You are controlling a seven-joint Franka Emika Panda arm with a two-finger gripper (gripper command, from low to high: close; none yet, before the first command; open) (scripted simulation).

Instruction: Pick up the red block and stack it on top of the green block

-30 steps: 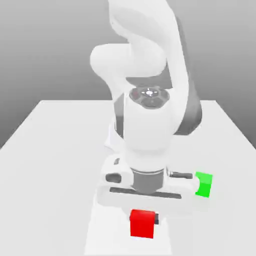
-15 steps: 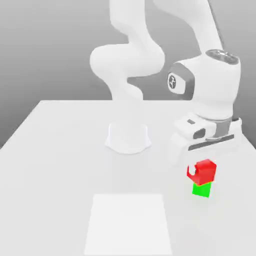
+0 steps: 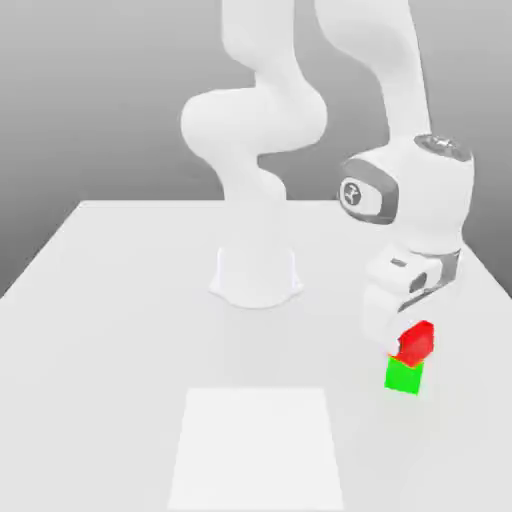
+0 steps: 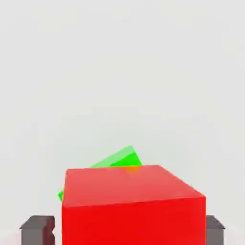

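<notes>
Red block on green block: that is how the stack looks from the exterior view, over at that view's right side of the table. Going by size, the table comes first: a pale flat top with a lighter square patch near its front edge, well apart from the two cubes. My arm's base stands toward the back middle, and the arm loops up and over so that the wrist hangs above the stack. My gripper sits right at the red block, pointing down.

In the hand view the red block is close up between my two dark fingertips, one on each side, and a corner of the green block peeks out behind it, turned at a different angle to the red one. I judge the fingers to be closed rather than let go, holding the cube from either side, though the contact with its faces is hard to read.

So the pick-up and the carry look done, and the placing looks nearly so. The red cube appears skewed on the green one rather than square, so what is left, as I judge it, is to let go, lift my hand clear without nudging it and see that it sits firm.
</notes>
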